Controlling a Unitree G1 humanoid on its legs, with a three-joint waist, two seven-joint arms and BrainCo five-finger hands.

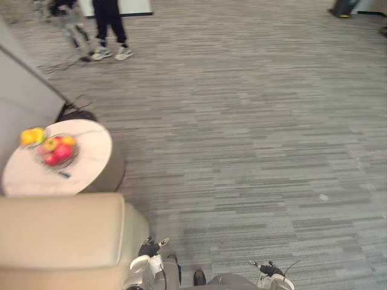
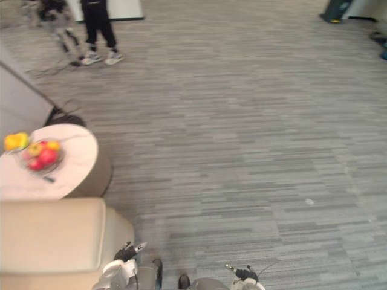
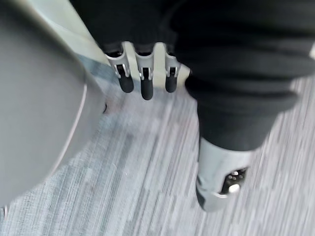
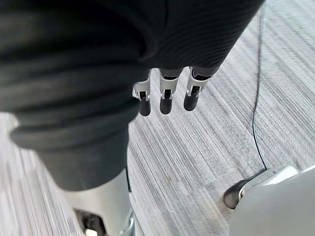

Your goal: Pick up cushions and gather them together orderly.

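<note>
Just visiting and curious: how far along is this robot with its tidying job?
Done: nothing that I can see. In hand: nothing; the left hand and right hand hang open and empty above the carpet. Left: the whole job, it seems; nearby stand a beige sofa and a round table with a fruit bowl, so cushions have yet to be picked up and gathered.

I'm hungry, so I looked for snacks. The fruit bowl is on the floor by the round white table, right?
No. The fruit bowl is not on the floor: it sits on top of the round white table. The left eye view shows it.
</note>
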